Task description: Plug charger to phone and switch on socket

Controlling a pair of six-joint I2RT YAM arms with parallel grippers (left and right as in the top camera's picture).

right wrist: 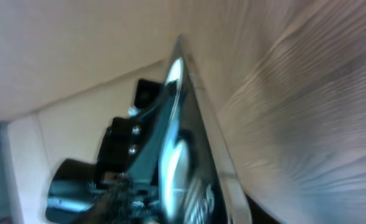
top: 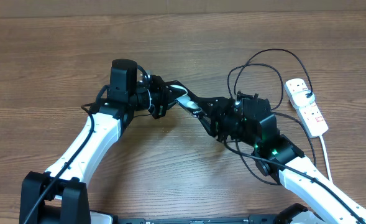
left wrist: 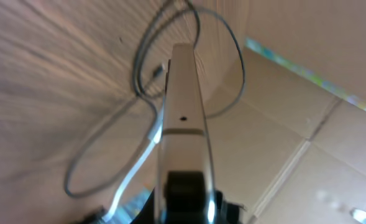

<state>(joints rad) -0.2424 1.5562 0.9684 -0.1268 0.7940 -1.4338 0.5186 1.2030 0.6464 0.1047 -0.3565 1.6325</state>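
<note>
The black phone (top: 192,104) is held edge-up above the table in my left gripper. My left gripper (top: 170,96) is shut on its left end, and my right gripper (top: 219,118) is opening at its right end. In the left wrist view the phone's silvery edge (left wrist: 183,106) runs away from the jaws (left wrist: 184,193). In the right wrist view its glossy face (right wrist: 183,143) fills the jaws (right wrist: 189,199). The black charger cable (top: 276,52) loops from behind my right gripper to the white socket strip (top: 306,106), where a black plug sits. The loops also show in the left wrist view (left wrist: 232,50). A small tip (left wrist: 158,71) lies near the phone's far end.
The strip's white cord (top: 324,149) runs toward the front edge beside my right arm. Cardboard panels (left wrist: 307,124) stand beyond the wooden table (top: 58,56).
</note>
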